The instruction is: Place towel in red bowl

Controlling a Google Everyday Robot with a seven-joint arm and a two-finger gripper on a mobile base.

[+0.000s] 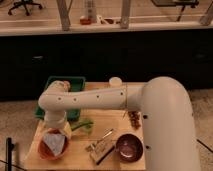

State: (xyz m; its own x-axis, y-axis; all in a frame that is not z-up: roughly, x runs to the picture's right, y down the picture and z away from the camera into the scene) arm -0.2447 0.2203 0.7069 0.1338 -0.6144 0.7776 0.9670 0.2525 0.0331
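The red bowl [46,150] sits at the front left of the wooden table [80,157]. A grey-blue towel [56,144] lies inside it. My white arm reaches from the right across the table, and its wrist hangs over the bowl. The gripper [55,129] is just above the towel, at the bowl's far rim.
A green tray [60,82] stands at the back left. A green object [81,124] lies beside the bowl. A dark reddish bowl [130,147] sits at the front right, with a packet and utensils [101,146] to its left. A white cup [115,81] stands at the back.
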